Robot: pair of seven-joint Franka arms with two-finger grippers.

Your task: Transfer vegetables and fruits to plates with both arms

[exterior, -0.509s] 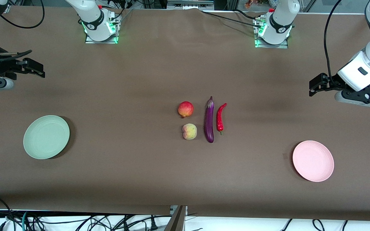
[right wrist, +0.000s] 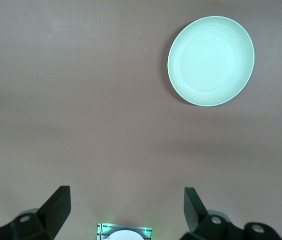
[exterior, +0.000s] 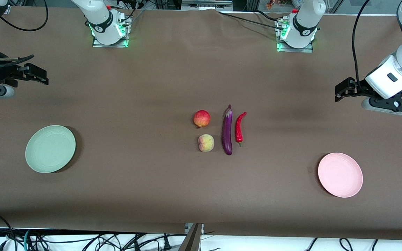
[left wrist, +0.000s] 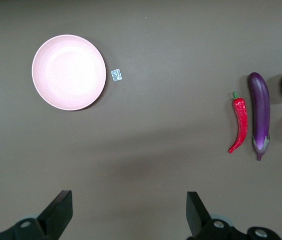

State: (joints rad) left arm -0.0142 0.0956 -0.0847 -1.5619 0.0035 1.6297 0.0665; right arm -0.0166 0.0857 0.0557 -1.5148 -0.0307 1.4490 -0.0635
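Note:
In the middle of the brown table lie a red fruit (exterior: 201, 118), a pale peach (exterior: 206, 143) nearer the camera, a long purple eggplant (exterior: 226, 130) and a red chili (exterior: 239, 127) beside it. The green plate (exterior: 50, 149) lies empty at the right arm's end and the pink plate (exterior: 340, 175) empty at the left arm's end. My left gripper (exterior: 342, 91) hangs open over bare table at its end. From there it looks down on the pink plate (left wrist: 68, 72), chili (left wrist: 240, 126) and eggplant (left wrist: 259, 112). My right gripper (exterior: 37, 75) hangs open over bare table, above the green plate (right wrist: 211, 61).
A small pale tag (exterior: 309, 169) lies on the cloth beside the pink plate. The arm bases (exterior: 110, 31) (exterior: 297, 35) stand along the table's edge farthest from the camera. Cables (exterior: 82, 240) hang below the near edge.
The left arm's hand has shifted very slightly toward the bases' edge of the table. The right arm has barely moved. Fruits, vegetables and plates lie as before.

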